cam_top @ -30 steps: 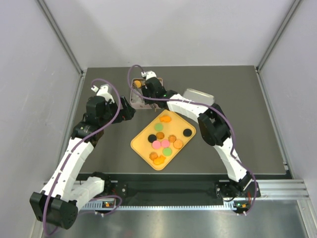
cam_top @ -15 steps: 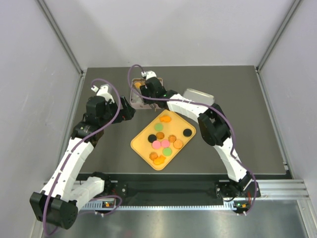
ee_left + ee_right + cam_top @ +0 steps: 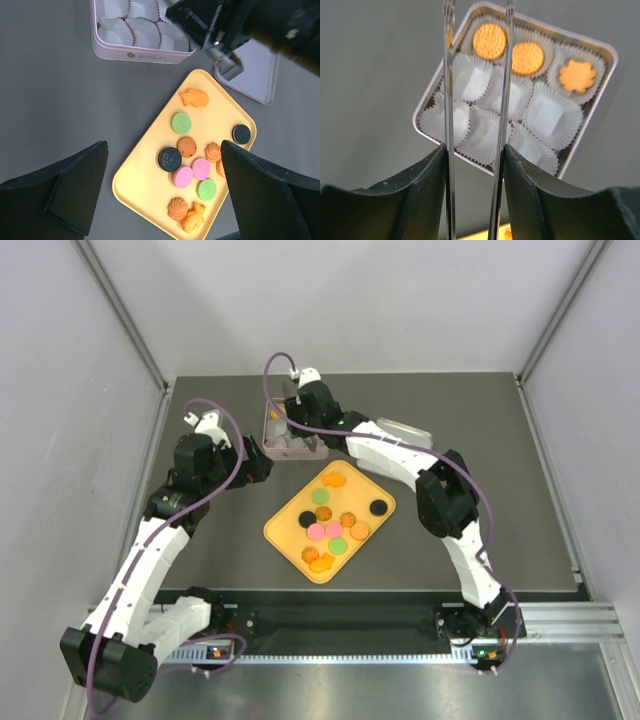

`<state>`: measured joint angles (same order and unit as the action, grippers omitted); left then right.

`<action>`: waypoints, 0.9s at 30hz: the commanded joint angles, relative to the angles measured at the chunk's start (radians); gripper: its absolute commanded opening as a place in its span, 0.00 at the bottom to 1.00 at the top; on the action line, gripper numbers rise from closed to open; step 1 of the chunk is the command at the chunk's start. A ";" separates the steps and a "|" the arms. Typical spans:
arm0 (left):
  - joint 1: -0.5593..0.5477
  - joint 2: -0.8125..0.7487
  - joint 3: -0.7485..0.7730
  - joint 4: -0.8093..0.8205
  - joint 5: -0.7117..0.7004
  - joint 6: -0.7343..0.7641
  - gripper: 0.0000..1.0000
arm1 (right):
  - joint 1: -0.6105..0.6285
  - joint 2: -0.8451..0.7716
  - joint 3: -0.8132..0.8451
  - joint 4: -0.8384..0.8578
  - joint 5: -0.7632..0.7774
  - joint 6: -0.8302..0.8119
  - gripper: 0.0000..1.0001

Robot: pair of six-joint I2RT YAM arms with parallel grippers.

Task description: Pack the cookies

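Status: the right end effector hangs over the tin, fingers parted and empty. The left end effector is fully open to the left of the tray, holding nothing. Three orange cookies sit in the tin's far row. The rest lie on the tray, which is on the table beside the tin.

Procedure: raise the right end effector straight up, so the fingers do not snag the paper cups. Select a cookie that stands apart from the others, grip it across its width, and lower it into the next empty cup.
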<state>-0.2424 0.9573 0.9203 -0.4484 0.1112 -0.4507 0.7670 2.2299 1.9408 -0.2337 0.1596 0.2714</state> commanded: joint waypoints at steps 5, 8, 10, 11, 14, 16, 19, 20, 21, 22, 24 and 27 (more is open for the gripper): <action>0.008 -0.022 -0.003 0.047 -0.022 -0.002 0.99 | -0.023 -0.241 0.003 -0.055 0.004 -0.009 0.44; 0.009 -0.019 -0.003 0.047 -0.025 -0.002 0.99 | -0.023 -0.361 -0.110 -0.094 0.006 -0.003 0.44; 0.009 -0.014 -0.001 0.045 -0.025 -0.003 0.99 | -0.023 -0.432 -0.213 -0.136 0.008 0.003 0.44; 0.009 -0.014 -0.001 0.047 -0.024 -0.003 0.99 | -0.024 -0.508 -0.250 -0.151 -0.002 0.005 0.44; 0.009 -0.015 -0.001 0.047 -0.027 -0.003 0.99 | -0.020 -0.651 -0.386 -0.228 -0.034 0.015 0.44; 0.009 -0.015 -0.003 0.045 -0.025 -0.003 0.99 | -0.017 -0.726 -0.495 -0.268 -0.041 0.026 0.44; 0.011 -0.014 -0.001 0.043 -0.021 -0.003 0.99 | -0.014 -0.869 -0.624 -0.354 -0.042 0.044 0.45; 0.011 -0.014 -0.004 0.045 -0.019 -0.003 0.99 | -0.012 -0.932 -0.653 -0.402 -0.034 0.054 0.45; 0.011 -0.012 -0.005 0.045 -0.018 -0.005 0.99 | -0.014 -0.959 -0.681 -0.426 -0.032 0.060 0.46; 0.011 -0.014 -0.006 0.045 -0.015 -0.005 0.99 | -0.012 -1.011 -0.727 -0.450 -0.020 0.077 0.45; 0.011 -0.014 -0.006 0.047 -0.013 -0.006 0.99 | -0.012 -1.059 -0.776 -0.519 -0.009 0.097 0.46; 0.011 -0.015 -0.008 0.048 -0.007 -0.008 0.99 | -0.011 -1.124 -0.858 -0.588 -0.015 0.135 0.46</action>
<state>-0.2379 0.9577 0.9203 -0.4484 0.0906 -0.4511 0.7506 1.1637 1.1286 -0.7094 0.1341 0.3519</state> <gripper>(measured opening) 0.991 0.459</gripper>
